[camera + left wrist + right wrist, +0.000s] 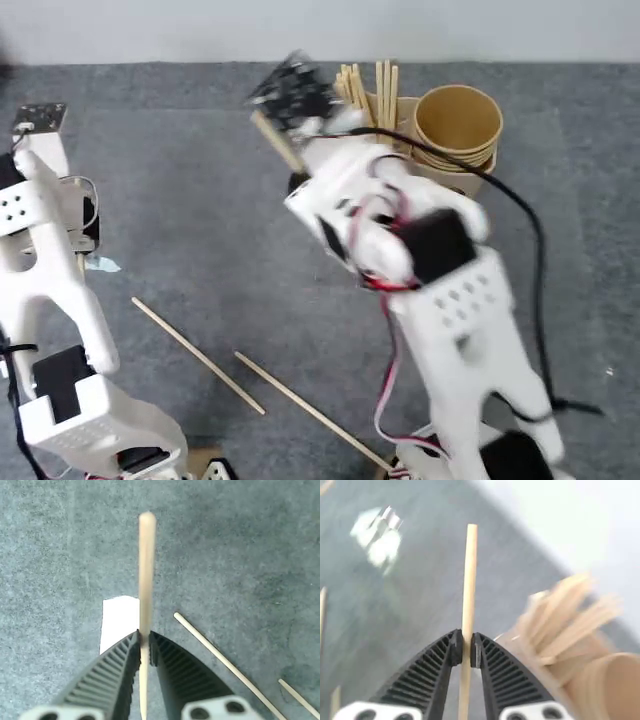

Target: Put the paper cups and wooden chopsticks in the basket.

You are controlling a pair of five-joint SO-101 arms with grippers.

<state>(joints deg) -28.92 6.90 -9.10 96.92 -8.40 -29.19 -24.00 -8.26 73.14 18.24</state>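
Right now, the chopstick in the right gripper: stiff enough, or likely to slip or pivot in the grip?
Probably stiff: the chopstick runs straight through the right gripper with no visible bend. It may pivot, since the ribbed fingers pinch it at just one narrow spot near their tips. Likely light too, being a thin wooden stick.

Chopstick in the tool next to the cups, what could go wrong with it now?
1. The right tool pinches its chopstick only at its very tips, so it might swivel or slip out before it gets dropped in.
2. The upright sticks and stacked cups are right beside it; a bump could tip them.
3. The left tool holds another chopstick the same thin way, so that could slip too.
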